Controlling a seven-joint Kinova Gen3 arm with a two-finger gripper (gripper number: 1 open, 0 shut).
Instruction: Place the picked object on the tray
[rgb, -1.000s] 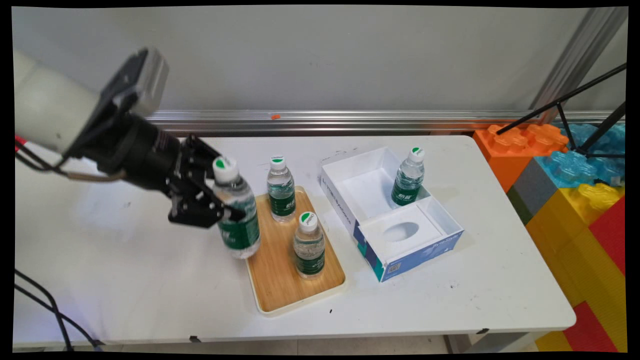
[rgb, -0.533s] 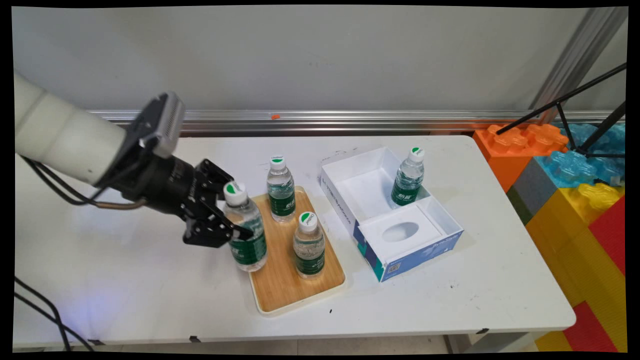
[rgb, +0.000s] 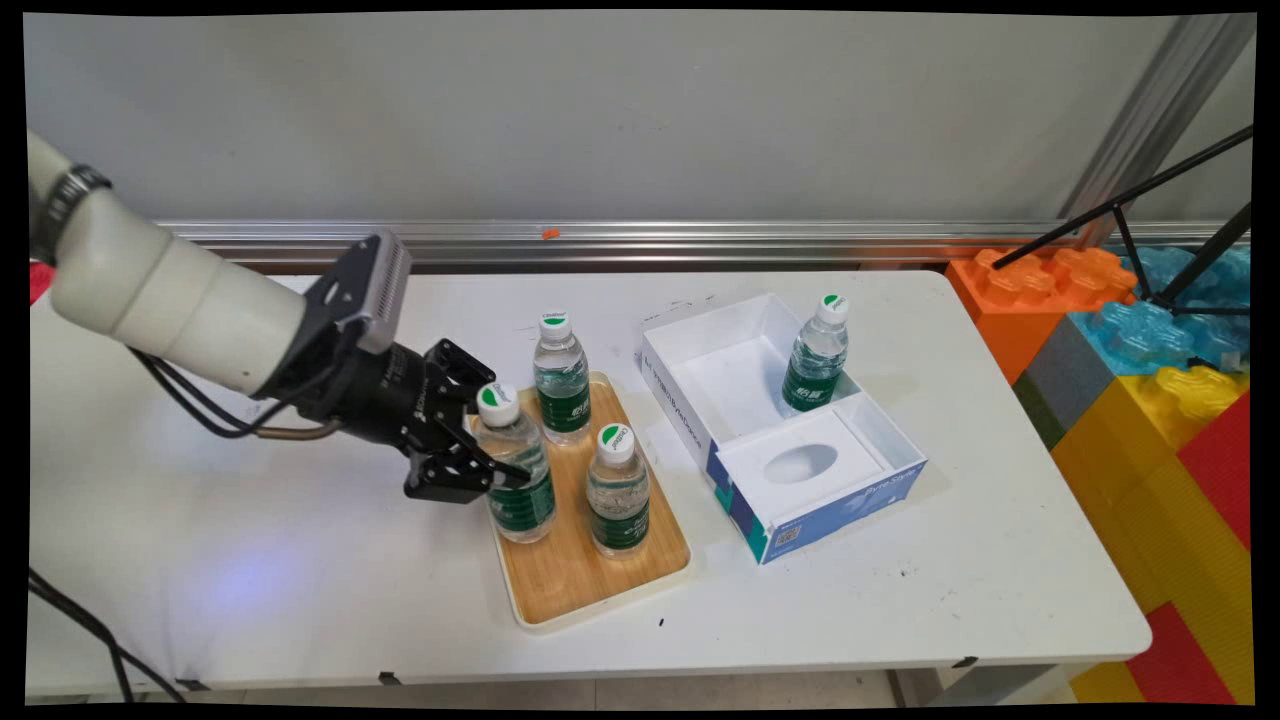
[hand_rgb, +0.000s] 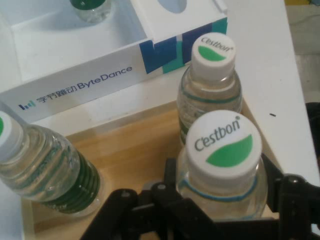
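My black gripper (rgb: 505, 462) is shut on a clear water bottle (rgb: 515, 470) with a green label and white cap, gripping it below the neck. The bottle stands over the left edge of the wooden tray (rgb: 560, 580); whether its base touches the tray I cannot tell. In the hand view the held bottle (hand_rgb: 222, 160) sits between my fingers (hand_rgb: 292, 200), cap toward the camera. Two more bottles stand on the tray: one at the back (rgb: 561, 380) and one to the right of mine (rgb: 618, 492). The latter shows just beyond the held one (hand_rgb: 210, 85).
A white and blue open box (rgb: 700, 430) lies right of the tray, holding a fourth bottle (rgb: 818, 355) in its rear compartment. Large coloured building blocks (rgb: 1150, 400) stack at the table's right end. A black tripod leg (rgb: 1130, 200) crosses above them.
The arm has carried the held bottle rightward and down, from above the table left of the tray to the tray's left edge. The other bottles and the box have stayed put.
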